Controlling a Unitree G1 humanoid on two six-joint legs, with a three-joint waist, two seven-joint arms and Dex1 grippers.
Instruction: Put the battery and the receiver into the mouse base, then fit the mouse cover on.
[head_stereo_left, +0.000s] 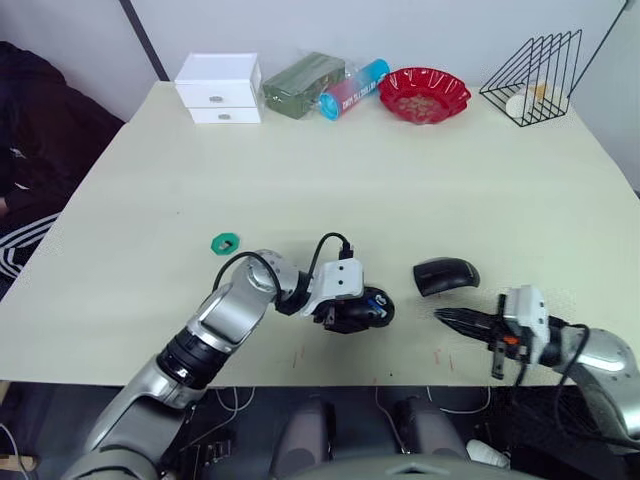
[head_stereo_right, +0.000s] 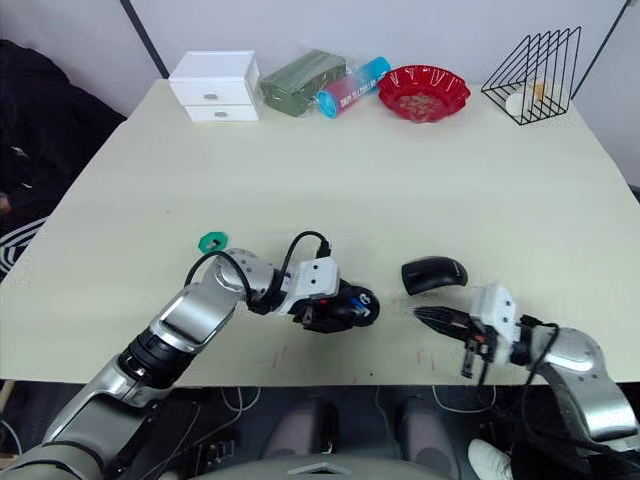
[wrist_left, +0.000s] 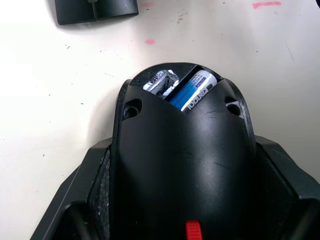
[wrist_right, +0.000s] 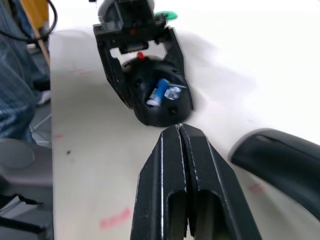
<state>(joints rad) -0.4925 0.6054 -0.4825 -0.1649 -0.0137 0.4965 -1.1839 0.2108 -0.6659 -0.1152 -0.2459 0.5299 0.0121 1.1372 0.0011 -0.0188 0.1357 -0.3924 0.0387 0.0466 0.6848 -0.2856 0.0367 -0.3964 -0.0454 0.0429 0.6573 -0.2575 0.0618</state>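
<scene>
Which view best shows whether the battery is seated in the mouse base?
The left wrist view: the blue battery lies in the open compartment of the mouse base, seen close. The right wrist view shows it smaller, between the left gripper's fingers. In the eye views it is too small to judge.

A cream table is set against a pale wall; cables are seen on the floor beneath.

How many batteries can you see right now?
1. The battery sits in the mouse base, which the left gripper grips. Others may be hidden.
</scene>
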